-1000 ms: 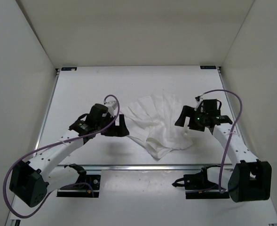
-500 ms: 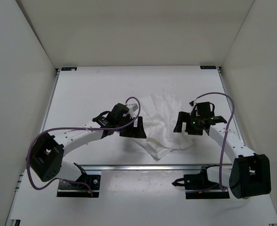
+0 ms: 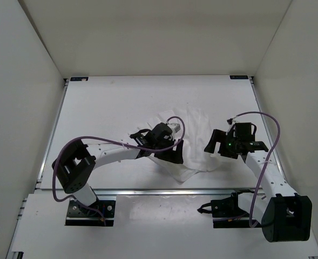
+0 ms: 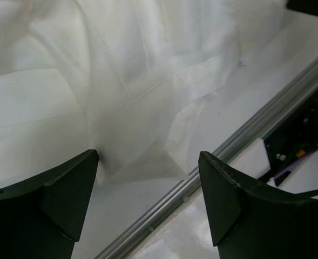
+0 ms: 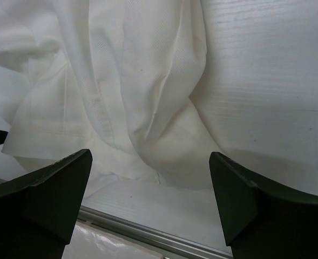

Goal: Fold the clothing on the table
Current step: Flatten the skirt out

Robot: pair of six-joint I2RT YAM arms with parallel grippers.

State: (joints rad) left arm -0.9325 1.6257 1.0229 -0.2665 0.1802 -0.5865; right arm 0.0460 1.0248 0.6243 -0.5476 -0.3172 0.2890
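So, my left gripper point(image 4: 148, 162) and right gripper point(image 5: 150, 156) both hang wide open over the near edge of the clothing point(image 3: 190, 127); guessing I drop and pinch it next to start folding.

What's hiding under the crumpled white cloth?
The clothing lies on the table, whose bare white top shows all around it. Whether anything else sits beneath cannot be seen, because the bunched fabric covers that whole patch.
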